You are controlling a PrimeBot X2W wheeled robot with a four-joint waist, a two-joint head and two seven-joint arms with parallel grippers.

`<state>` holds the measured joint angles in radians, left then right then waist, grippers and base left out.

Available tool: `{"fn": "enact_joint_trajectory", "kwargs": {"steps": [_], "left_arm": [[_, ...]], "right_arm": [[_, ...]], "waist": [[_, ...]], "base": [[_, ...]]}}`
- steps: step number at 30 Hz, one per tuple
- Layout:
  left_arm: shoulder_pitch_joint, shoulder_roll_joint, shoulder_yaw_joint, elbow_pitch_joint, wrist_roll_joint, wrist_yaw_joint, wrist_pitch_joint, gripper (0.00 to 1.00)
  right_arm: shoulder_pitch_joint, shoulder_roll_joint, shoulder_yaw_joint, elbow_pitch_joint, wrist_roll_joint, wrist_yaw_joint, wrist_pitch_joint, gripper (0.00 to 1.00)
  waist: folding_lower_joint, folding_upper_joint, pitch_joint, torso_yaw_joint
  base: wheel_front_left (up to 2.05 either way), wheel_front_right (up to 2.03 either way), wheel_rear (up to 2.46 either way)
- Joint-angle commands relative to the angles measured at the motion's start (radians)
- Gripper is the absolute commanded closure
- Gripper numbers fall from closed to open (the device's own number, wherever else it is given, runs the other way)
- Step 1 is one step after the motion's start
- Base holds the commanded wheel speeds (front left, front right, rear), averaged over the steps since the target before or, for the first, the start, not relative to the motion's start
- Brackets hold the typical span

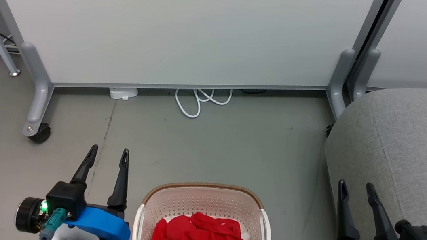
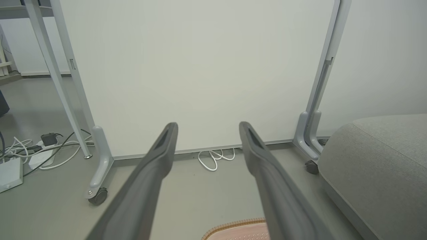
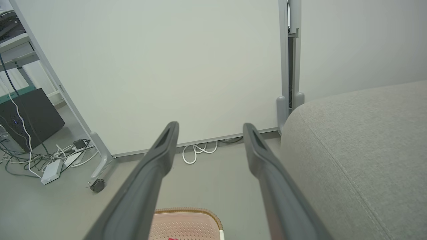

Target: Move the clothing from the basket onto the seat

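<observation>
Clothing [image 1: 203,237] in red heap inside basket [image 1: 205,186], jersey lettering at bottom edge of head view; nothing on seat [image 1: 409,152] yet. Basket on floor [image 1: 214,144], between both arms, so either can reach it. Seat just right of basket, beside right arm: short carry. Left fingers [image 1: 121,182] spread wide, empty, above floor left of basket. Right fingers [image 1: 344,213] spread likewise, empty, over seat's near edge. Both point forward at white partition [image 1: 167,28]; likely ready pose before first reach down into basket.
</observation>
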<state>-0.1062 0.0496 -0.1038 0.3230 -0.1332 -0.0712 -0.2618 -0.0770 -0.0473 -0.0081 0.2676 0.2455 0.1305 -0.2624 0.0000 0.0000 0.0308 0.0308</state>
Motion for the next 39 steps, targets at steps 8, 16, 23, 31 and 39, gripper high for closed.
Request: {"fn": "enact_joint_trajectory", "kwargs": {"steps": [8,16,23,31,39], "left_arm": [[-0.078,0.002,-0.027,0.051,0.037,-0.032,-0.005,0.00],[-0.183,0.018,-0.076,0.152,0.069,-0.053,-0.004,0.00],[-0.315,0.057,-0.180,0.288,0.081,-0.061,-0.004,0.00],[-0.467,0.121,-0.386,0.459,0.040,-0.059,-0.004,0.00],[-0.612,0.144,-0.620,0.664,-0.042,-0.059,-0.004,0.00]], "right_arm": [[-0.029,-0.005,0.011,-0.009,-0.004,0.000,-0.004,0.00],[-0.072,-0.005,0.015,-0.016,-0.006,0.000,-0.004,0.00],[-0.139,-0.005,0.027,-0.032,-0.017,0.000,-0.003,0.00],[-0.213,-0.005,0.035,-0.051,-0.018,0.000,-0.002,0.00],[-0.280,-0.005,0.055,-0.065,-0.014,0.000,-0.002,0.00]], "waist": [[0.0000,0.0000,0.044,-0.015],[0.0000,0.0000,0.122,-0.048],[0.0000,0.0000,0.242,-0.091],[0.0000,0.0000,0.373,-0.135],[0.0000,0.0000,0.481,-0.169]], "base": [[0.00,0.00,0.00],[0.00,0.00,0.00],[0.00,0.00,0.00],[0.00,0.00,0.00],[0.00,0.00,0.00]]}}
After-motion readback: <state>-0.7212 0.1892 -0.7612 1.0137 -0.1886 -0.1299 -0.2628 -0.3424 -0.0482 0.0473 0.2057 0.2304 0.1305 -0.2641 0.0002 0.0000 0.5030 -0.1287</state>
